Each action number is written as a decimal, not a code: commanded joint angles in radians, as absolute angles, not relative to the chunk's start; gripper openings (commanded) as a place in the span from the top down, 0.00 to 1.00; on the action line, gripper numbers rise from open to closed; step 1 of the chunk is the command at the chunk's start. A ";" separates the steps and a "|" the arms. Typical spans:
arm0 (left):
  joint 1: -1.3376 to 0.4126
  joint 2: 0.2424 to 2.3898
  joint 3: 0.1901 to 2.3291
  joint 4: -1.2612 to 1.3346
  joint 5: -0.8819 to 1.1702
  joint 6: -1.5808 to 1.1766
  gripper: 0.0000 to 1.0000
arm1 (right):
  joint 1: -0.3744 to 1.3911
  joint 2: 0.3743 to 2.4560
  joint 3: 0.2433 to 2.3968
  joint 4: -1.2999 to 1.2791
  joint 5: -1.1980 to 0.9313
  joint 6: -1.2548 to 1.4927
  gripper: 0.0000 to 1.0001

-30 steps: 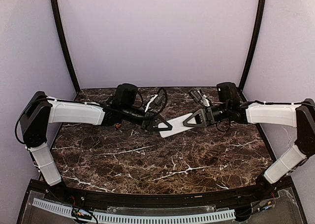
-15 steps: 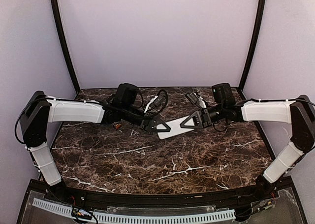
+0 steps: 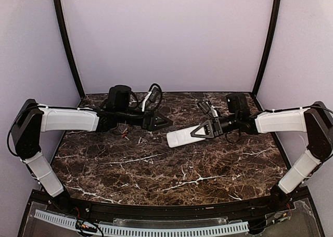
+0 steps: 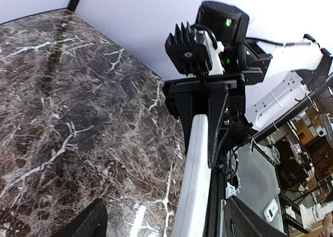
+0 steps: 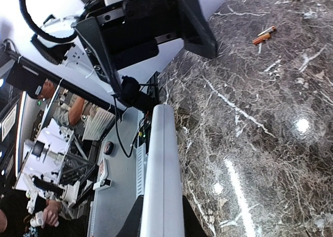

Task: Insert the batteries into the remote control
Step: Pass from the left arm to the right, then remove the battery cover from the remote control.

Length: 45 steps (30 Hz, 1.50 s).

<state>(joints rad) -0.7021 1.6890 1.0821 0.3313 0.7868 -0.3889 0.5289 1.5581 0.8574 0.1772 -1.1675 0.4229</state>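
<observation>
Your right end effector (image 3: pixel 200 131) is clamped on the remote control (image 3: pixel 179 138), right of centre in the overhead frame. It grips the remote's right-hand end, and the rest of the white body sticks out down and to the left. From above you see only a plain white surface, no buttons.

In the left wrist view the remote runs from mid-frame down to the bottom edge. There the right arm's dark fingers (image 4: pixel 218 127) press on it from both sides, so that grip is closed on it. The right wrist view agrees: the white bar rises from the bottom centre of the frame, with a dark finger tight against each side. I can't tell whether its free end touches the bench (image 3: pixel 156 169).

Your left end effector (image 3: pixel 162 123) sits just left of centre in the overhead frame, near the remote's free end but apart from it. Its jaws are spread wide, with one finger in each bottom corner of the left wrist view, and it has hold of nothing.

The batteries (image 5: pixel 263 36) lie on the dark marbled bench in the upper right of the right wrist view. They are two slim orange-red sticks side by side, well apart from the remote. From above they show only as a small orange fleck beside your left forearm.
</observation>
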 commanded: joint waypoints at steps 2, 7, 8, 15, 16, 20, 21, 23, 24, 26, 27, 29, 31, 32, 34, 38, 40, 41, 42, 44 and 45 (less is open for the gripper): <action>-0.701 1.605 0.970 0.499 0.631 -0.458 0.26 | 0.514 1.528 0.782 0.463 -1.074 0.614 1.00; -0.704 1.627 1.001 0.443 0.623 -0.465 0.32 | 0.512 1.522 0.739 0.559 -1.022 0.675 1.00; -0.704 1.628 0.999 0.443 0.617 -0.469 0.30 | 0.512 1.517 0.735 0.569 -1.016 0.679 1.00; -0.730 1.653 1.013 0.426 0.605 -0.472 0.25 | 0.514 1.519 0.723 0.626 -0.996 0.719 1.00; -0.733 1.657 1.017 0.424 0.605 -0.473 0.26 | 0.515 1.523 0.723 0.632 -0.996 0.723 1.00; -0.741 1.681 1.028 0.445 0.618 -0.493 0.33 | 0.514 1.529 0.721 0.644 -0.995 0.730 1.00; -0.742 1.684 1.033 0.447 0.628 -0.493 0.36 | 0.514 1.530 0.721 0.647 -0.995 0.732 1.00; -0.750 1.694 1.044 0.442 0.636 -0.491 0.42 | 0.514 1.531 0.720 0.649 -0.996 0.732 1.00; -0.754 1.702 1.053 0.440 0.637 -0.489 0.43 | 0.515 1.531 0.719 0.651 -0.997 0.732 1.00; -0.761 1.714 1.063 0.430 0.635 -0.492 0.47 | 0.515 1.529 0.722 0.652 -0.998 0.733 1.00; -0.761 1.716 1.064 0.431 0.633 -0.494 0.49 | 0.515 1.531 0.722 0.653 -1.001 0.732 1.00; -0.762 1.722 1.065 0.433 0.629 -0.503 0.53 | 0.517 1.530 0.723 0.652 -1.002 0.733 1.00; -0.762 1.724 1.068 0.420 0.626 -0.500 0.60 | 0.517 1.527 0.723 0.649 -1.001 0.730 1.00; -0.762 1.725 1.073 0.412 0.626 -0.490 0.64 | 0.517 1.526 0.723 0.644 -1.001 0.727 1.00; -0.761 1.724 1.076 0.386 0.629 -0.471 0.71 | 0.517 1.524 0.724 0.641 -1.006 0.724 1.00; -0.751 1.725 1.081 0.366 0.654 -0.460 0.81 | 0.517 1.521 0.726 0.634 -1.019 0.714 1.00; -0.744 1.726 1.072 0.385 0.669 -0.471 0.85 | 0.515 1.516 0.724 0.630 -1.021 0.711 1.00; -0.738 1.724 1.067 0.395 0.676 -0.476 0.86 | 0.515 1.513 0.724 0.627 -1.021 0.709 1.00; -0.735 1.723 1.061 0.408 0.684 -0.484 0.86 | 0.515 1.511 0.724 0.623 -1.019 0.706 1.00; -0.734 1.720 1.060 0.409 0.684 -0.485 0.75 | 0.515 1.508 0.724 0.622 -1.020 0.705 1.00; -0.733 1.720 1.061 0.408 0.684 -0.485 0.69 | 0.515 1.509 0.724 0.621 -1.020 0.705 1.00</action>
<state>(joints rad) -0.7383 1.7241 1.0645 0.4065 0.7143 -0.5095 0.5087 1.5360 0.7284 0.6132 -1.0245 0.6815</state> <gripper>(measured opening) 0.236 0.145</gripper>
